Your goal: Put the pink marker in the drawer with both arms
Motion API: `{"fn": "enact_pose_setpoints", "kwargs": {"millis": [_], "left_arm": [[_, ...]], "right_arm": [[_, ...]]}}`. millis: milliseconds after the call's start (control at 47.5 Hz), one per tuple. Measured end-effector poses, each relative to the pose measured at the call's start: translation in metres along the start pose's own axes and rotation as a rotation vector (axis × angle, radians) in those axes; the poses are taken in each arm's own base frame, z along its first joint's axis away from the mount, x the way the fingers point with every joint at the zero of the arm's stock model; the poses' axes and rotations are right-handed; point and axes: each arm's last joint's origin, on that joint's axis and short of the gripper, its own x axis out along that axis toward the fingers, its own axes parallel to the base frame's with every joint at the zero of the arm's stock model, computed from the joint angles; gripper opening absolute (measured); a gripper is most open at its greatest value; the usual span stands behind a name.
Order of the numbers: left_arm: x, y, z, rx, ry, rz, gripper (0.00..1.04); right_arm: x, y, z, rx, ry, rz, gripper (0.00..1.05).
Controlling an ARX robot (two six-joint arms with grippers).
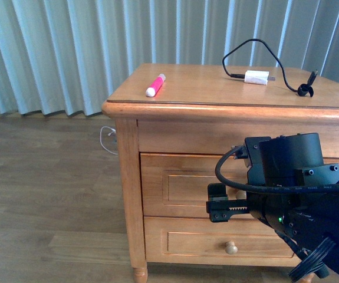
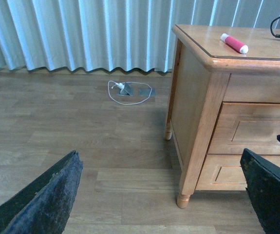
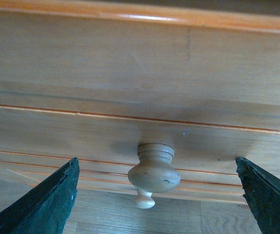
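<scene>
Right arm (image 1: 299, 188) fills the lower right of the front view: black, bulky, cable looped over it, parked in front of the cabinet (image 1: 128, 177). Right gripper (image 3: 155, 163): jaws apart, one on each side of the drawer's round pale knob (image 3: 154, 170). Clear gap on both sides, no contact that I can see. Right wrist view sits close up to the drawer (image 1: 178, 186) front.

Drawer: upper of the two, shut, so contents not visible. Lower drawer (image 1: 216, 240) is shut too, with its own knob (image 1: 231, 248) showing.

Pink marker (image 1: 155, 85): lying flat on the worktop (image 1: 216, 88), left half, near the front left corner but back from the edge. Long axis runs diagonal, white cap end toward front left, pink end toward back right. Nothing touching it. Left wrist view shows it (image 2: 234, 43) on top as well, cap end nearer the front edge.

Left gripper (image 2: 160, 153): jaws apart, nothing between them. It sits off to the left of the cabinet, looking across the wood floor (image 2: 81, 131) at the cabinet's left side, well apart from marker and drawer.

Other stuff on the worktop: white charger block (image 1: 256, 77) with black cable (image 1: 304, 89) on the right half, well apart from the marker. White cord (image 2: 130, 91) lies looped on the floor near the curtain (image 2: 81, 34).
</scene>
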Motion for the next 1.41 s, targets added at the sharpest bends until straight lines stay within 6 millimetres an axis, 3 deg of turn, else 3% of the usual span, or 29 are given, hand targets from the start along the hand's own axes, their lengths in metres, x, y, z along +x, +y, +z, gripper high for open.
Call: {"fn": "enact_pose_setpoints", "kwargs": {"millis": [315, 442, 673, 1094, 1409], "left_arm": [[0.0, 0.0, 0.0, 0.0, 0.0, 0.0, 0.99], [0.0, 0.0, 0.0, 0.0, 0.0, 0.0, 0.99], [0.0, 0.0, 0.0, 0.0, 0.0, 0.0, 0.99], [0.0, 0.0, 0.0, 0.0, 0.0, 0.0, 0.99], [0.0, 0.0, 0.0, 0.0, 0.0, 0.0, 0.99]], "right_arm": [[0.001, 0.0, 0.001, 0.002, -0.008, -0.007, 0.4], [0.001, 0.0, 0.0, 0.013, 0.007, -0.002, 0.24], [-0.005, 0.0, 0.004, 0.06, 0.057, 0.015, 0.21], [-0.091, 0.006, -0.024, 0.076, 0.263, 0.016, 0.21], [-0.113, 0.011, -0.036, 0.065, 0.28, 0.024, 0.21]]}}
